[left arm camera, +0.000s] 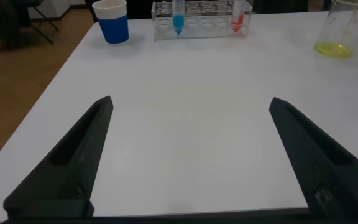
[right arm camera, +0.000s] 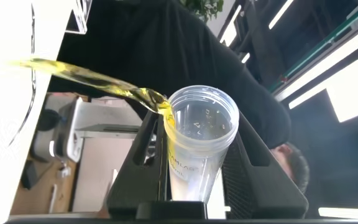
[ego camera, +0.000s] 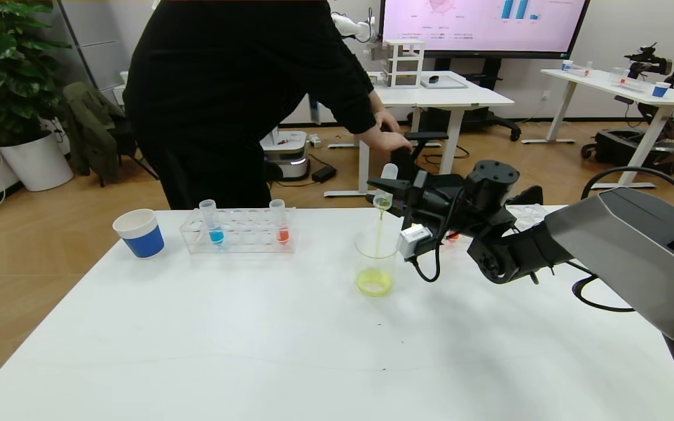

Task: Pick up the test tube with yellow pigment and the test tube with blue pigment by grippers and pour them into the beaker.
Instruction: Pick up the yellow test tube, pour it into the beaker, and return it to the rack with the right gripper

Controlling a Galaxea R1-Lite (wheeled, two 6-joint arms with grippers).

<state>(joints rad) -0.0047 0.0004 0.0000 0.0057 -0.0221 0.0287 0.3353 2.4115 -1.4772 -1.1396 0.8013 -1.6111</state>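
Observation:
My right gripper (ego camera: 385, 188) is shut on the test tube with yellow pigment (ego camera: 386, 186), tipped mouth-down above the beaker (ego camera: 376, 263). A thin yellow stream runs from the tube's mouth (right arm camera: 199, 118) into the beaker, where yellow liquid pools at the bottom. The black fingers (right arm camera: 138, 165) clamp the tube's sides. The test tube with blue pigment (ego camera: 213, 223) stands upright at the left end of a clear rack (ego camera: 237, 231). It also shows in the left wrist view (left arm camera: 178, 17). My left gripper (left arm camera: 191, 106) is open and empty, low over bare white table, out of the head view.
An orange-liquid tube (ego camera: 280, 222) stands at the rack's right end. A blue-and-white paper cup (ego camera: 139, 233) stands left of the rack. A person in black (ego camera: 237, 99) stands behind the table. Another clear rack (ego camera: 527, 213) lies behind my right arm.

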